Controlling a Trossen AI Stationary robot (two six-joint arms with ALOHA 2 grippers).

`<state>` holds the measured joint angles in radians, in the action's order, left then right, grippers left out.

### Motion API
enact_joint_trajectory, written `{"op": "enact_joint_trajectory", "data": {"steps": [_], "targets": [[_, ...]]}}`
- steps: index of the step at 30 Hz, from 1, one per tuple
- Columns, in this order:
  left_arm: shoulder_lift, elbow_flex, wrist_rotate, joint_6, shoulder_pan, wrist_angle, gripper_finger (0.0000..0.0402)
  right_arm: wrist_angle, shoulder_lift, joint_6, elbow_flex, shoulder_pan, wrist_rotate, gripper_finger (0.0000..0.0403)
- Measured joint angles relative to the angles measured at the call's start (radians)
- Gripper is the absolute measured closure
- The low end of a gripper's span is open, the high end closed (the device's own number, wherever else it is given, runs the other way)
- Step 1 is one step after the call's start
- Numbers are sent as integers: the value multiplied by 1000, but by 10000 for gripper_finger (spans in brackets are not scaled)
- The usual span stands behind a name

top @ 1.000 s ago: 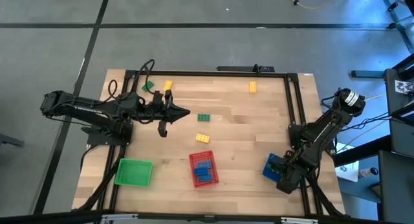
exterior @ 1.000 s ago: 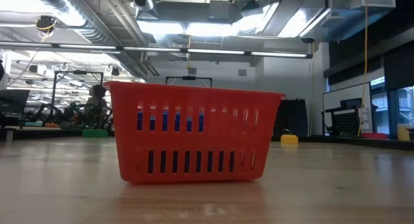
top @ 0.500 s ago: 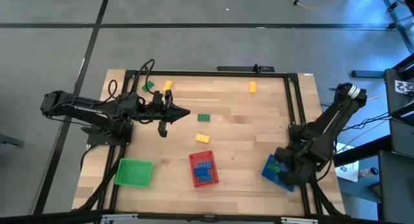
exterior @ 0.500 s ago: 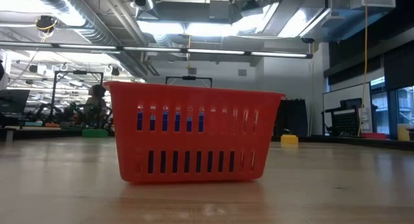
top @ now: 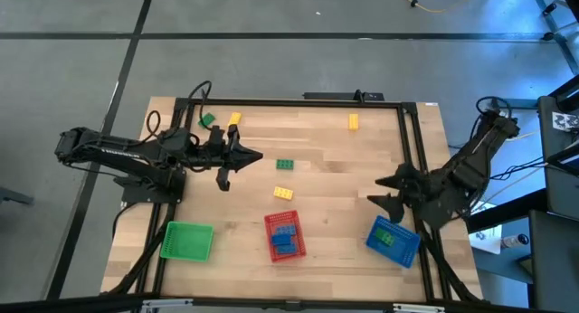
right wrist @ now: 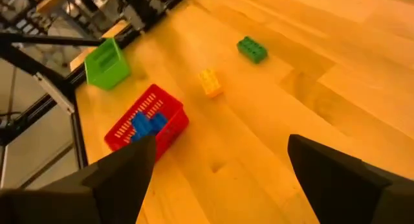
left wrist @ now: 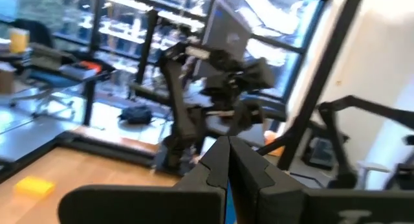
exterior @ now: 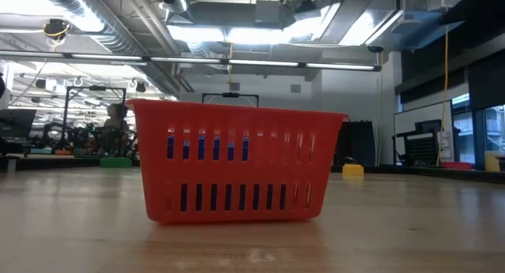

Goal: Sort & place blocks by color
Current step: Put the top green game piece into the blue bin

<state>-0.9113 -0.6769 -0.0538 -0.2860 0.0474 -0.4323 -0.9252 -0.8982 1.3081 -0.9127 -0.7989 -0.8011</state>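
Note:
On the wooden table lie loose blocks: a green one [top: 286, 165] and a yellow one [top: 283, 192] in the middle, a yellow one [top: 353, 122] at the far edge, and a yellow [top: 234, 119] and a green one [top: 207, 119] at the far left. The red tray [top: 282, 236] holds blue blocks [right wrist: 146, 122]. A green block [top: 387, 233] lies in the blue tray [top: 403, 248]. My right gripper [top: 384, 192] hangs open above the table, just far of the blue tray, with nothing between its fingers. My left gripper [top: 256, 156] hovers shut at the far left, holding nothing.
The green tray [top: 187, 241] stands at the near left. A black frame [top: 409, 159] runs around the table's edges. In the low view the red tray [exterior: 237, 162] fills the foreground, and a person [exterior: 118, 127] shows in the room behind.
My right gripper has risen from the blue tray at the near right and swung toward the table's middle, tipping from pointing down toward level; it stays open. The blue tray with the green block in it now shows uncovered.

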Motion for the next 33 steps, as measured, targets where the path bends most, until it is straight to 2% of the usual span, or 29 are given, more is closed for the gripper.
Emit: {"op": "enact_joint_trajectory", "data": {"steps": [5,11,14,17,22,26,30,33], "targets": [[31,0,104,-3,-32,6,401,238,10,-308,12,187,186,61],[74,0,188,-3,-98,81,401,823,4,-652,169,449,476,67],[99,0,210,1,-127,135,401,1035,3,-719,246,562,512,67],[120,0,234,0,-156,179,401,1174,3,-777,289,663,542,67],[125,0,286,-26,-184,182,401,1275,-5,-827,301,814,775,67],[127,0,282,-27,-186,181,402,1299,-12,-877,301,874,925,67],[127,0,281,-22,-187,181,401,1303,-11,-865,301,880,981,67],[127,0,281,-22,-186,183,402,1302,-11,-760,301,879,987,67]]}}
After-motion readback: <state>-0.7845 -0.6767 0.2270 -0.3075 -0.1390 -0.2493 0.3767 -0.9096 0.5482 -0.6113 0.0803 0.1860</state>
